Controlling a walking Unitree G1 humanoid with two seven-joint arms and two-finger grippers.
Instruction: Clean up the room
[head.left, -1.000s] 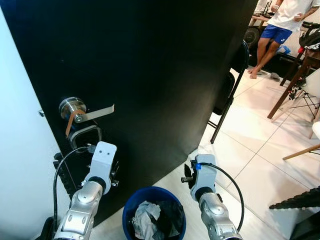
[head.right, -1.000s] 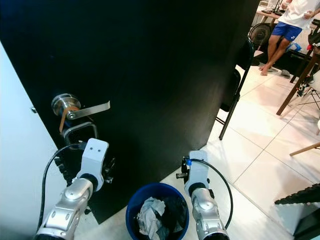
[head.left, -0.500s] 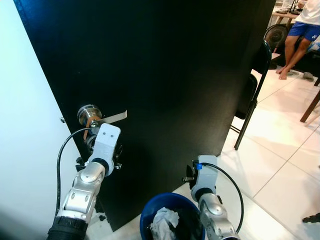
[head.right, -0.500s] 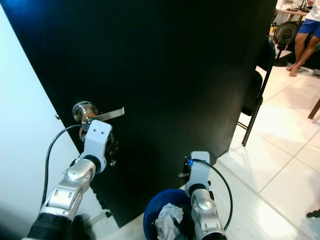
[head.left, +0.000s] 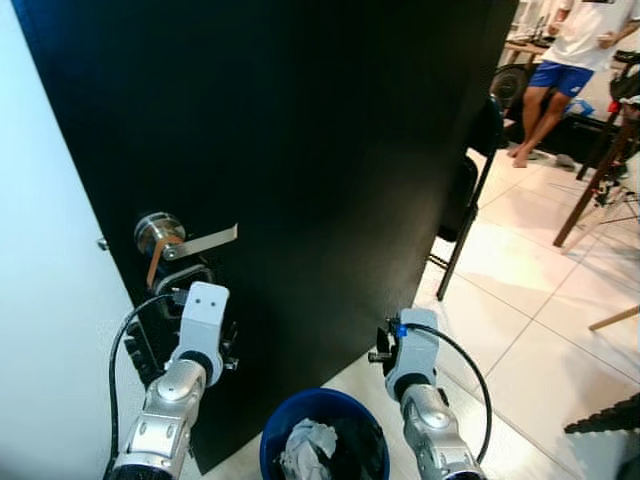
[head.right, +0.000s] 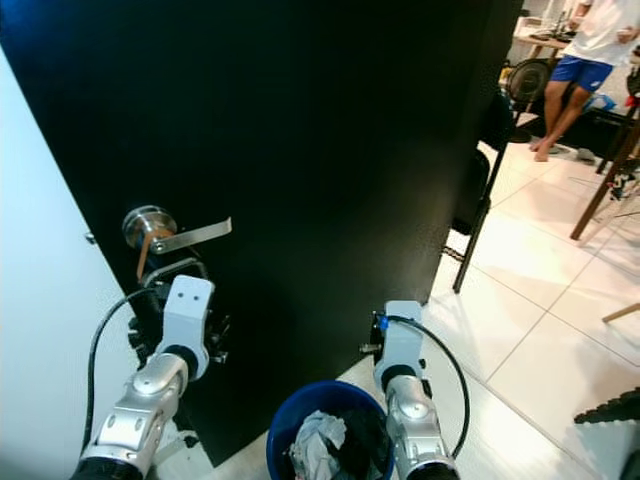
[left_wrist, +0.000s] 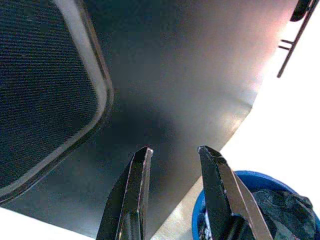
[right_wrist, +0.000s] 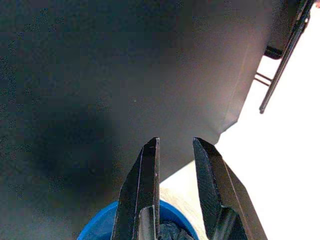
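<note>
A blue bin (head.left: 320, 440) holding crumpled paper and dark rubbish stands on the floor between my two arms, right at the foot of a black door (head.left: 320, 150). My left gripper (left_wrist: 175, 155) is open and empty and points at the door's lower part, below the silver lever handle (head.left: 185, 240). The bin's blue rim (left_wrist: 240, 180) shows beside its fingers. My right gripper (right_wrist: 175, 145) is open too, with nothing between its fingers, and hangs over the bin's rim (right_wrist: 100, 225) facing the door.
A white wall (head.left: 50, 300) borders the door on the left. A black folding chair (head.left: 470, 190) stands by the door's right edge on white tiles. Farther back right are a person (head.left: 565, 50) and a wooden table leg (head.left: 590, 170).
The whole view has swung, so my whole body has moved. My left wrist sits about as high beneath the door handle as half a second ago. Both grippers stay open.
</note>
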